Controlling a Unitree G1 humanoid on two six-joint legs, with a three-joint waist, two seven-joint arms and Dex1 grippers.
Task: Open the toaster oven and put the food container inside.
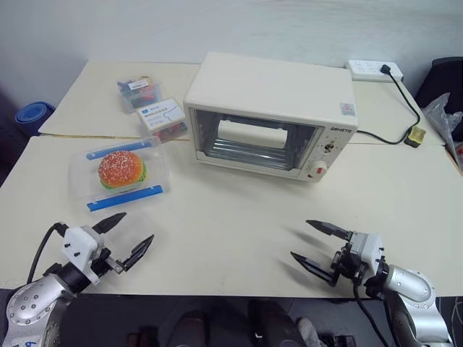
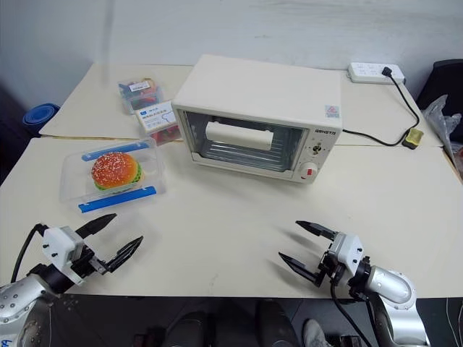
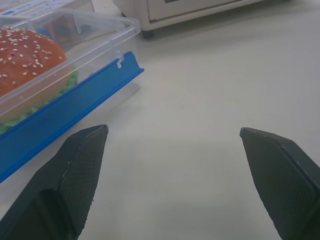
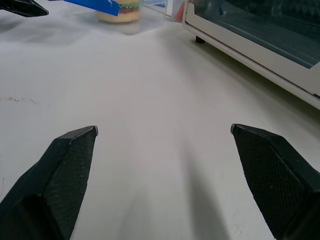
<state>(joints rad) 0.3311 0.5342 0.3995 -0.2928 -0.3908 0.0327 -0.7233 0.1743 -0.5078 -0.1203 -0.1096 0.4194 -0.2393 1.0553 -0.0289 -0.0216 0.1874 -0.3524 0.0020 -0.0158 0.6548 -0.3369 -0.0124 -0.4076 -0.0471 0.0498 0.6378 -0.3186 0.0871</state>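
The cream-white toaster oven (image 1: 271, 116) stands at the table's middle back, its glass door shut, with a white bar handle (image 2: 239, 135) and a red knob (image 1: 317, 168). Left of it lies the food container (image 1: 119, 173), a clear box with blue clips and a sesame burger inside. My left gripper (image 1: 130, 236) hovers open near the front left edge, a short way in front of the container (image 3: 45, 75). My right gripper (image 1: 309, 244) is open near the front right edge, in front of the oven (image 4: 260, 40). Nothing sits between either pair of fingers.
Two small clear boxes (image 1: 139, 92) (image 1: 164, 119) of colourful items sit behind the container. A white power strip (image 1: 375, 69) and black cord (image 1: 405, 108) lie at the back right. A blue object (image 1: 32, 116) sits off the table's left side.
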